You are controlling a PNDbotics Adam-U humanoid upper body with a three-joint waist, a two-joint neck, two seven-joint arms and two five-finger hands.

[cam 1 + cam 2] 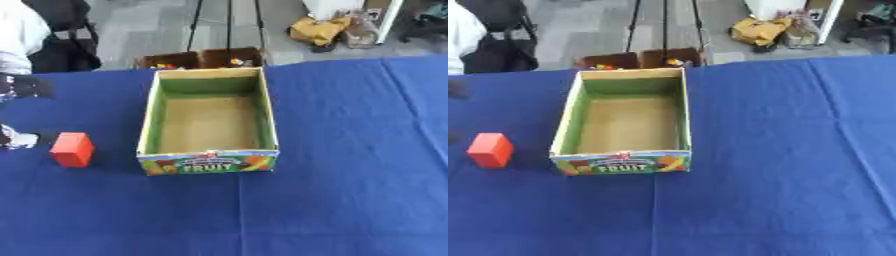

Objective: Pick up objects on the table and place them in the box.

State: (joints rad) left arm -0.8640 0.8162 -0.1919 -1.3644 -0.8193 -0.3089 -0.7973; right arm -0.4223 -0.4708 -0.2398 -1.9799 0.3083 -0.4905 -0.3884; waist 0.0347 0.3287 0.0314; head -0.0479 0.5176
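Observation:
A red block (pixel 72 149) stands on the blue cloth, left of the box and level with its front end. The cardboard box (pixel 210 163) sits mid-table, open at the top, with green inner walls, a bare brown floor and a "FRUIT" label on its front. Nothing lies inside it. At the view's left edge my left hand (pixel 17 138) shows as a blurred black and silver shape, a short way left of the red block and apart from it. My right hand is out of both views.
The blue tablecloth (pixel 350 200) covers the whole table, with a crease running down its right side. Beyond the far edge stands a brown open carton (pixel 201 59) holding small coloured things, with tripod legs (pixel 229 22) behind it.

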